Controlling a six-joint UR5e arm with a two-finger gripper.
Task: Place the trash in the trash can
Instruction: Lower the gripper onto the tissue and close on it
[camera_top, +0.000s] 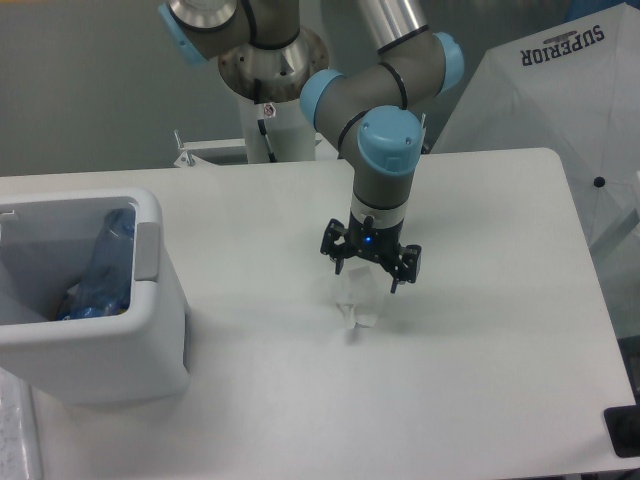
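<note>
The trash can (150, 300) stands at the left of the white table. The clear bluish bottle (105, 270) lies inside it, leaning against the right wall. The small white tissue wad (358, 312) lies on the table near the middle, faint against the white top. My gripper (367, 283) points straight down just above the wad. Its jaws are spread, one on each side of the wad. I cannot tell whether the fingers touch it.
The arm's base column (272, 120) stands at the table's far edge. A white umbrella-like cover marked SUPERIOR (570, 90) rises beyond the table's right edge. A dark object (625, 432) sits at the front right corner.
</note>
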